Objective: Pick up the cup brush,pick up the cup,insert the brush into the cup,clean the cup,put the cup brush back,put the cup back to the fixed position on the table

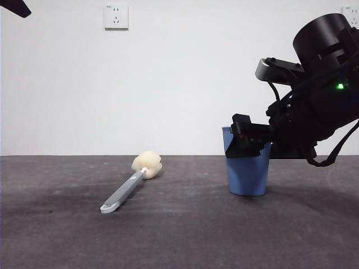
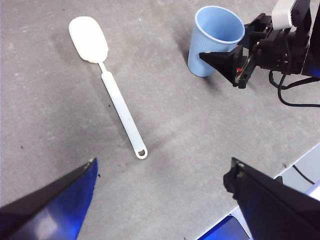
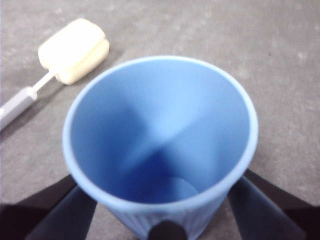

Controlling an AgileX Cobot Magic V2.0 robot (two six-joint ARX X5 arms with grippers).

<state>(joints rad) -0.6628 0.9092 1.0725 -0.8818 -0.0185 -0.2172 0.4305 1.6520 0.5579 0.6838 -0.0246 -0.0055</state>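
Table (image 1: 179,235): dark grey, mottled surface; bare across the near strip in the front view.
Cup brush (image 1: 132,183): lies flat on the table, left of centre. White looped tip nearest the camera, grey handle running away and to the right, cream-yellow sponge head at the far end. No gripper touches it.
Cup brush, left wrist view (image 2: 112,85): full length seen from above, loop to sponge; well apart from the cup.
Cup brush, right wrist view (image 3: 60,62): only the sponge head and a short piece of handle show, beyond the cup rim.
Cup (image 1: 247,168): blue ribbed tumbler, upright on the table, right of centre, mouth up.
Cup interior: hidden in the front view; the right wrist view (image 3: 160,145) looks straight down into it and shows nothing inside.
Right gripper (image 1: 249,140): comes in from the right edge, level with the cup's upper part. Jaws set apart, one on each side of the cup wall. Whether they press the wall cannot be told from any view.
Right gripper, left wrist view (image 2: 232,62): black jaw beside the cup, just under the rim.
Left gripper (image 2: 162,187): held high above the table, jaws spread wide, nothing between them; front view shows only a black tip at the top left corner.
Wall socket (image 1: 116,16): white plate on the far wall, upper left.
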